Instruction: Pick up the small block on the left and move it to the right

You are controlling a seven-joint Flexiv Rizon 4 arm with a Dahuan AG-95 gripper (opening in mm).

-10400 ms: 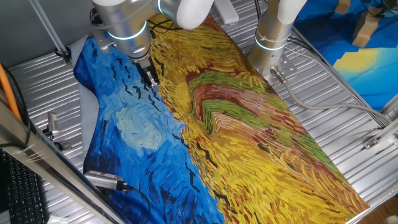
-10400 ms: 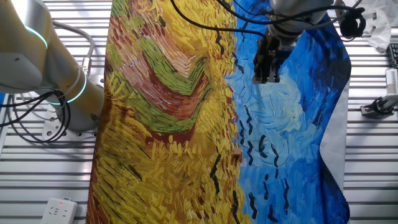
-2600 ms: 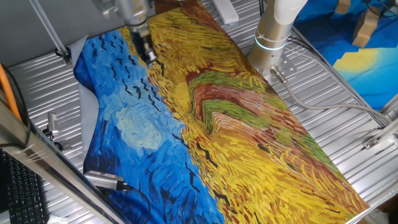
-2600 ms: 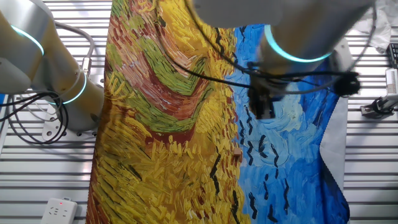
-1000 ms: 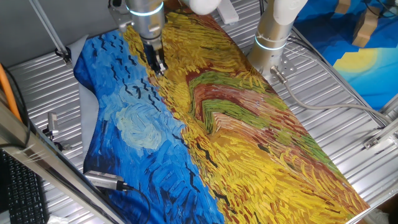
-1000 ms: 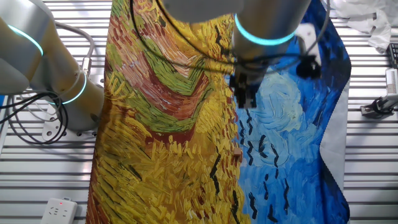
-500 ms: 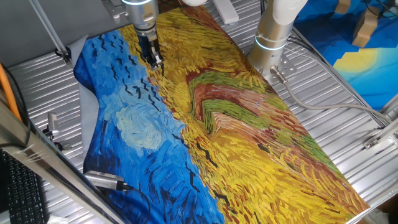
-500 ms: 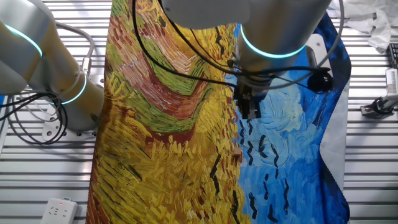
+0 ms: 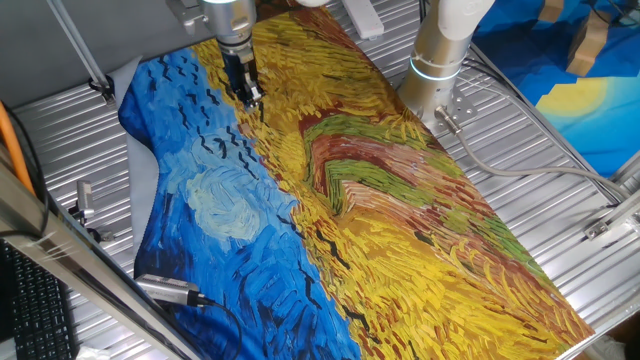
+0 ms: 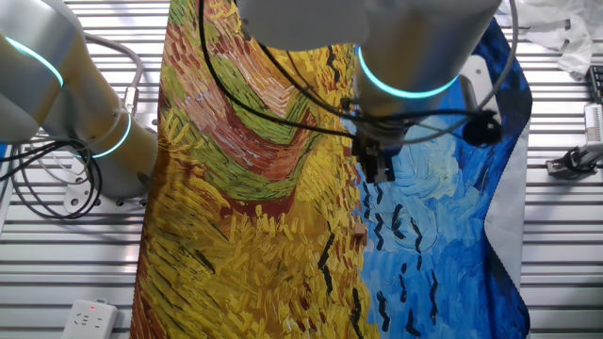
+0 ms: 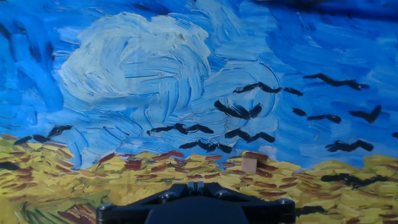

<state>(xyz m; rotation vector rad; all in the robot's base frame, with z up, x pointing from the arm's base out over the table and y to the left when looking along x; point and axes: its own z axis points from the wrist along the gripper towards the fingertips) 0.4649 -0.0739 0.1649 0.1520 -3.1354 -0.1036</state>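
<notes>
Hand view is showing the small block (image 11: 250, 163) as a tan cube with a slightly darker top face, sitting upright on the painted cloth (image 11: 124, 68). It is resting right where the blue sky print is meeting the yellow field print, just under a row of black bird strokes. A black housing (image 11: 196, 205) is appearing along the lower edge of this view, and the closed fingers are showing there.

In the other fixed view the small block (image 10: 361, 229) is appearing as a tiny brown spot on the same blue-yellow seam, toward the middle of the cloth (image 10: 245, 235). The gripper (image 10: 379, 169) is hanging over that seam, near the block but apart from it. Its jaws are closed, and the dark fingers are blending together. The block is lying free on the cloth.

In one fixed view the gripper (image 9: 252, 95) is pointing down near the far end of the cloth (image 9: 400, 230), and the block is too small to pick out.

Around the cloth, a second arm base with a glowing cyan ring (image 9: 437, 60) is standing on the slatted metal table (image 9: 60, 130). A metal cylinder (image 9: 170, 290) is lying at the near blue edge. A white power strip (image 10: 94, 315) is sitting at the table corner.
</notes>
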